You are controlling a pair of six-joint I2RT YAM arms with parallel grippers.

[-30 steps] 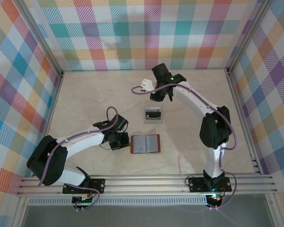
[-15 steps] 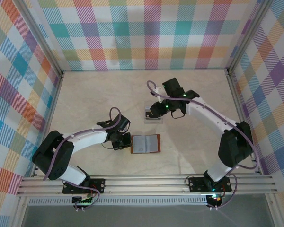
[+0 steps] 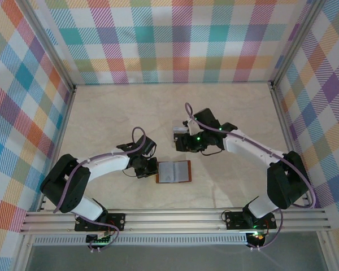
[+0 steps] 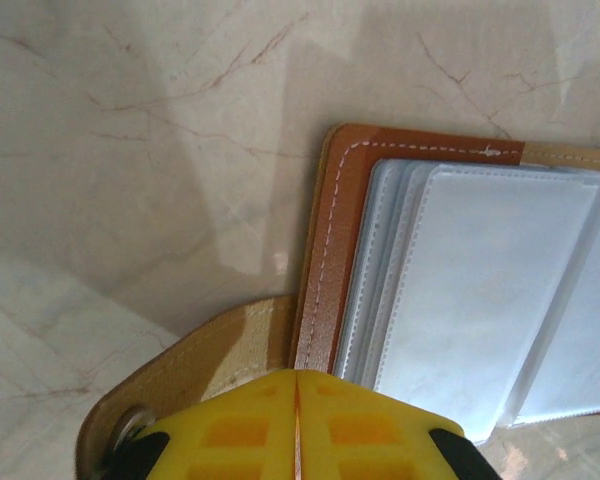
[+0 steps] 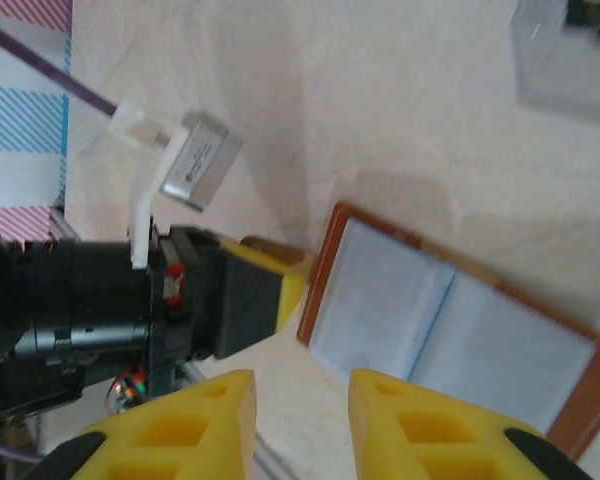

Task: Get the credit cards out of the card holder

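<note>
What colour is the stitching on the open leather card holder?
White, on the brown card holder; best in left wrist view.

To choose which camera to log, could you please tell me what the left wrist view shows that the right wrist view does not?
Left wrist, not right wrist: the white stitching and the metal stud on the snap tab, close up. Right wrist, not left wrist: the right gripper, fingers apart, and a clear plastic square. Both: the open card holder, its clear sleeves, and the left gripper, shut at the tab.
</note>
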